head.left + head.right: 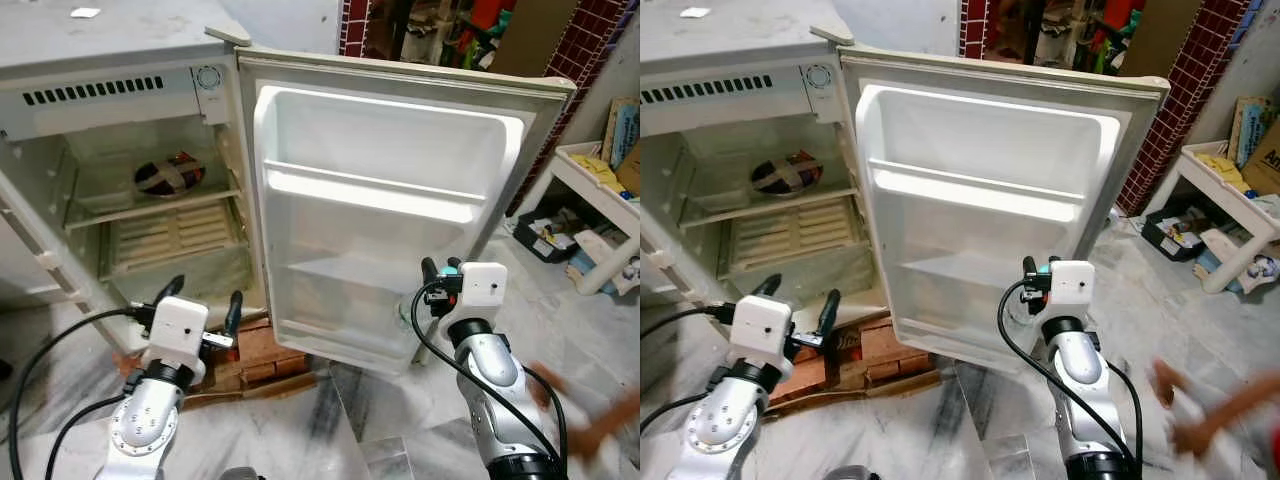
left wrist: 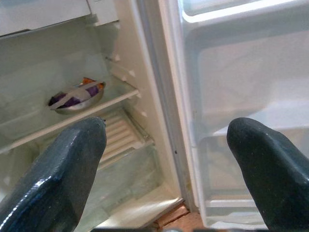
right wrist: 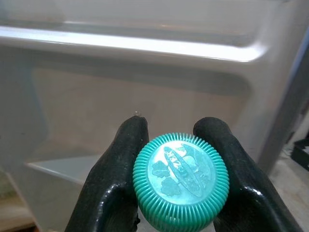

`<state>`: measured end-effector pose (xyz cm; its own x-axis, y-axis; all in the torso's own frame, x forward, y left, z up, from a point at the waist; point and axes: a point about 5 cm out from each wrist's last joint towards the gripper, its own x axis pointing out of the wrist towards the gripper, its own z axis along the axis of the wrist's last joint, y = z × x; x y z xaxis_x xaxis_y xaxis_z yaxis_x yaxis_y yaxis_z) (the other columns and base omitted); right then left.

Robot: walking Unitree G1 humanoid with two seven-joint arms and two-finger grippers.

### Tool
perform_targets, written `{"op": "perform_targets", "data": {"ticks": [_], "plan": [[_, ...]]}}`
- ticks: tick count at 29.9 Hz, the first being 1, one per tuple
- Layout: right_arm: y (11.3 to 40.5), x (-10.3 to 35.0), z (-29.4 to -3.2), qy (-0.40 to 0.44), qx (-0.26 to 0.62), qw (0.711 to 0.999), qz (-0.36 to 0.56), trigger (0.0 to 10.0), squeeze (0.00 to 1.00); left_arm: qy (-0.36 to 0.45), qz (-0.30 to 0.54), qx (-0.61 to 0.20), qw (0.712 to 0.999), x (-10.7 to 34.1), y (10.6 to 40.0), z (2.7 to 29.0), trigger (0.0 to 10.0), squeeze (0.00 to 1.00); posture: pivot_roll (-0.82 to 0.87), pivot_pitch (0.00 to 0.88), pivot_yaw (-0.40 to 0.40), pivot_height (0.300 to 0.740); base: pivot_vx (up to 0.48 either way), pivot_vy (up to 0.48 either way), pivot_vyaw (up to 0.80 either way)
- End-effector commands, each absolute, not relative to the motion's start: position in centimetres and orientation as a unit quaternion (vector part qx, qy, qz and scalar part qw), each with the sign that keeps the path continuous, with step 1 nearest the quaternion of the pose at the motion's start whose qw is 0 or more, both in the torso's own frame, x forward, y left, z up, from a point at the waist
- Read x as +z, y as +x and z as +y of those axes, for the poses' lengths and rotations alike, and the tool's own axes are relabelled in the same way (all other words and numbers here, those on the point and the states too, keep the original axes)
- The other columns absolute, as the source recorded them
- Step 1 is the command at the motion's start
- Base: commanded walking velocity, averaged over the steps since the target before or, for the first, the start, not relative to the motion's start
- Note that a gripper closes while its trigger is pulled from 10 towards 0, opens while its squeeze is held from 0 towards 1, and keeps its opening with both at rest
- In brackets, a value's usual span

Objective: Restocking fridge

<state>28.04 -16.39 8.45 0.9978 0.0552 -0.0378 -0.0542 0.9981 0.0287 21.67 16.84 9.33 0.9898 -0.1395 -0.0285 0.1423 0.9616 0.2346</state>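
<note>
The small fridge (image 1: 120, 95) stands open, its white door (image 1: 380, 200) swung out to the right with bare door shelves. A steel bowl (image 1: 168, 176) with a taped packet sits on the upper shelf inside. My right gripper (image 1: 441, 270) is low in front of the door's bottom shelf, shut on a clear bottle (image 1: 404, 316). The bottle's ribbed teal cap (image 3: 181, 181) is pinched between the black fingers (image 3: 116, 179). My left gripper (image 1: 203, 295) hangs open before the fridge's lower compartment, its fingers (image 2: 63, 169) wide apart and holding nothing.
Bricks and wood (image 1: 262, 358) prop up the fridge base on the marble floor. A person's blurred hand (image 1: 590, 420) reaches in at the lower right. A white table (image 1: 590, 180) with boxes and a dark crate (image 1: 545, 235) stand to the right.
</note>
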Motion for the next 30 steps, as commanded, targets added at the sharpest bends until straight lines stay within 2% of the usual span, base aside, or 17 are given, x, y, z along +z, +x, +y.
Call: {"op": "perform_targets", "data": {"ticks": [1,30], "plan": [[28.3,9.5,-16.1,0.018,0.033,0.999,0.002,10.0,0.0,0.12,0.006,-0.074,0.99,9.2,21.3,16.6,10.0,0.0,0.09,0.054,-0.048,0.74,0.0,0.0,0.0],[27.8,9.6,-14.8,0.023,0.066,0.998,0.003,10.0,0.0,0.113,-0.002,-0.068,0.991,9.2,21.9,16.7,10.0,0.0,0.09,0.085,-0.041,0.732,0.0,-0.009,0.0]]}}
